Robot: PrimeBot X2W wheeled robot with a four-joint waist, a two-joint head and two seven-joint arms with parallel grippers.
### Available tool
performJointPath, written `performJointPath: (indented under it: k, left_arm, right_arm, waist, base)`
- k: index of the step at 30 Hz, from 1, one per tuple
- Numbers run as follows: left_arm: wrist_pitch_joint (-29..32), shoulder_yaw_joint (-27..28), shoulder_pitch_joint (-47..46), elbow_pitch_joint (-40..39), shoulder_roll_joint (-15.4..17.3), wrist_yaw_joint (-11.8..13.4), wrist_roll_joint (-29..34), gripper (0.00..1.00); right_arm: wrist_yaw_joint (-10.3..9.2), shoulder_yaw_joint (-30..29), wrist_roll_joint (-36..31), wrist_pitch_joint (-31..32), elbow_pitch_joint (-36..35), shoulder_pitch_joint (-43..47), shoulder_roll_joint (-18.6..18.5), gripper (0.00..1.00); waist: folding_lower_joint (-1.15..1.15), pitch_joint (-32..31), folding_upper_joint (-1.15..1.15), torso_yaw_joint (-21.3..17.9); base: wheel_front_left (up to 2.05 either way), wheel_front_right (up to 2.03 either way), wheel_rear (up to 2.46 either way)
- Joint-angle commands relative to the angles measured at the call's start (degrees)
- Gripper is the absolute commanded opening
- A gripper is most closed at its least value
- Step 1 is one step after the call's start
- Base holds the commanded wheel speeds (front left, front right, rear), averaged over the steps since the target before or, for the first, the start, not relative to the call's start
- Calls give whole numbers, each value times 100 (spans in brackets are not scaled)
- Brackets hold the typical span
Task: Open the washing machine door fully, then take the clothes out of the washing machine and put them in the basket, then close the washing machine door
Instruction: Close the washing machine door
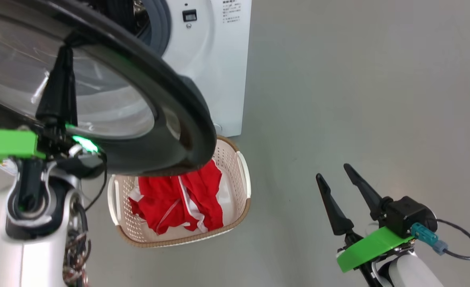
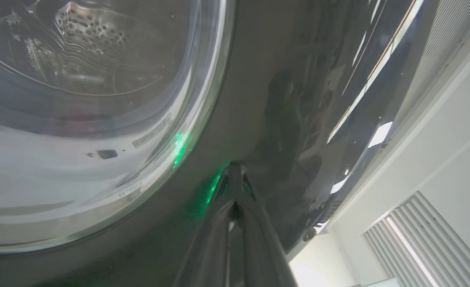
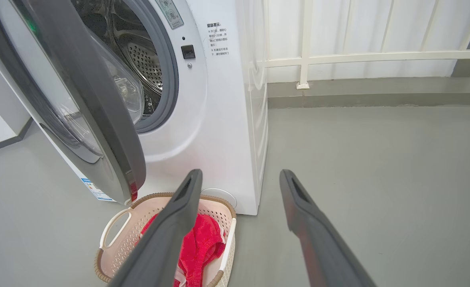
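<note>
The washing machine door [image 1: 171, 99] stands partly open, its black rim swung out over the basket [image 1: 242, 167]. My left gripper [image 1: 64, 50] is shut, and its tips press against the door's outer face [image 2: 282, 119] beside the glass window [image 2: 79, 119]. The red clothes [image 1: 183, 199] lie in the cream basket [image 3: 115, 247] on the floor in front of the washing machine [image 1: 215, 59]. Through the opening the steel drum [image 3: 139, 59] shows. My right gripper [image 1: 334, 173] hangs open over bare floor to the right, holding nothing, and its fingers [image 3: 179, 223] point toward the machine [image 3: 219, 119].
Grey floor [image 1: 358, 79] spreads to the right of the machine. A white railing and a low kerb [image 3: 378, 91] run behind it. A cable [image 1: 462, 243] trails from the right wrist.
</note>
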Motion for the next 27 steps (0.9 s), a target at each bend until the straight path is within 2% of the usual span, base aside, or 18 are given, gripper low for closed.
performJointPath:
  k: [1, 13, 21, 22, 23, 24, 27]
  left_arm:
    - [-28, 125, -356, 12, 129, -114, 20, 0]
    - [-60, -39, -1341, 1079, 101, -581, -17, 0]
    - [12, -111, -1205, 1437, 112, -846, 4, 0]
    - [6, -110, -1118, 1454, 136, -887, 39, 35]
    - [-14, -109, -1019, 1461, 169, -928, 94, 89]
    - [-49, -112, -912, 1471, 210, -959, 169, 100]
    - [-228, -155, -580, 1480, 361, -1049, 510, 100]
  right_arm:
    - [19, 119, -53, -36, -148, -185, -50, 100]
    - [19, 161, -84, -36, -145, -347, -101, 100]
    - [19, 167, -96, -36, -95, -317, -86, 100]
    - [19, 167, -91, -36, -92, -305, -80, 100]
    - [19, 167, -84, -36, -89, -292, -73, 100]
    - [19, 161, -79, -36, -90, -274, -66, 100]
    - [19, 146, -71, -36, -90, -209, -45, 100]
  waist:
    - [0, 110, 0, -16]
    - [0, 299, 0, 41]
    - [0, 135, 0, 103]
    - [0, 93, 0, 110]
    - [0, 45, 0, 116]
    - [0, -5, 0, 127]
    - [0, -158, 0, 163]
  base:
    - [0, 0, 0]
    - [0, 0, 0]
    - [0, 0, 0]
    - [0, 0, 0]
    - [0, 0, 0]
    - [0, 0, 0]
    - [0, 0, 0]
